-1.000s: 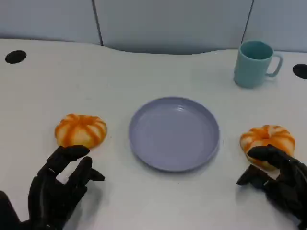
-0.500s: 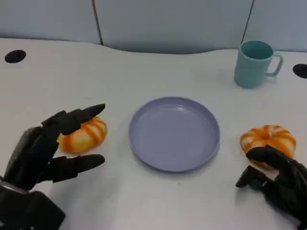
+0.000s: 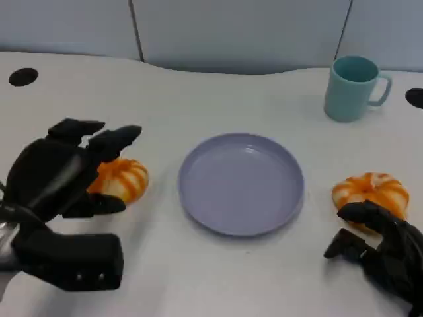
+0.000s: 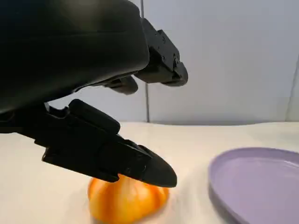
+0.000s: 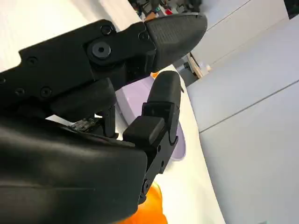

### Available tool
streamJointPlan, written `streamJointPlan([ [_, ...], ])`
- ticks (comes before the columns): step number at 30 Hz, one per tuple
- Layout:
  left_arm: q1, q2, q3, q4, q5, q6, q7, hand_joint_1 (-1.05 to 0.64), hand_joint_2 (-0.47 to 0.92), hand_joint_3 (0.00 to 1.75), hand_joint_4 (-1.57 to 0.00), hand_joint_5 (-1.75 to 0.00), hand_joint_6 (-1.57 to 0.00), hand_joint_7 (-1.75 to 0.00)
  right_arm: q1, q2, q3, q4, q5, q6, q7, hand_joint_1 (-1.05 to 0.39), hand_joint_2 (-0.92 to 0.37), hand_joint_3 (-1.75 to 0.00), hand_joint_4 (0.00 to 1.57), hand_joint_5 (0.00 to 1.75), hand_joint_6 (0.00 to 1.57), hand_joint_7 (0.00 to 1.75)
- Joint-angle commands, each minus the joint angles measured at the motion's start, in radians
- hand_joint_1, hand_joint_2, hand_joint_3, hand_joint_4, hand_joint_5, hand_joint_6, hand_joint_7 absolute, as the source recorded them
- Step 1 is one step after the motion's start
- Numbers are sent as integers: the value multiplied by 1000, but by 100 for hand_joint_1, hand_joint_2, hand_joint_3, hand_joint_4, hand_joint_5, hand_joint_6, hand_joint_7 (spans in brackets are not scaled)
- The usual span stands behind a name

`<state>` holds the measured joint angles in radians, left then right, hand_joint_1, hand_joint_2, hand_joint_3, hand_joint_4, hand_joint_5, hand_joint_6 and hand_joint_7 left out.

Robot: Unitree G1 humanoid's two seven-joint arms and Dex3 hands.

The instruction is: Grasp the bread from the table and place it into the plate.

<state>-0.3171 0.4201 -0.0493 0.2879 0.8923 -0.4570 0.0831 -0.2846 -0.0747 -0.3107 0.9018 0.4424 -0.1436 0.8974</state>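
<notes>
Two breads flank our plate (image 3: pixel 240 183): our left robot hand (image 3: pixel 63 172) hovers spread over the left bread (image 3: pixel 121 180); our right robot hand (image 3: pixel 380 247), fingers apart, hovers near the right bread (image 3: pixel 370 190), lower right.

The left hand (image 3: pixel 63 173) hides part of the left bread (image 3: pixel 123 179).

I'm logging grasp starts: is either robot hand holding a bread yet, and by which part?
Nothing is held. The left robot hand hovers open over the left bread, fingers spread above it. The right robot hand sits open beside the right bread.
</notes>
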Motion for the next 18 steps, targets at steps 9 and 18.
streamJointPlan([
  [9,-232,54,-234,178,62,247,-194,-70,82,0,0,-9,-14,0,38,2,10,-1,-6,-8,-5,-44,-92,-13,67,135,78,81],
  [18,-366,30,-331,373,13,293,-252,-70,81,0,0,-2,-10,0,47,8,14,-36,4,18,-15,-44,-92,-12,66,137,77,84],
])
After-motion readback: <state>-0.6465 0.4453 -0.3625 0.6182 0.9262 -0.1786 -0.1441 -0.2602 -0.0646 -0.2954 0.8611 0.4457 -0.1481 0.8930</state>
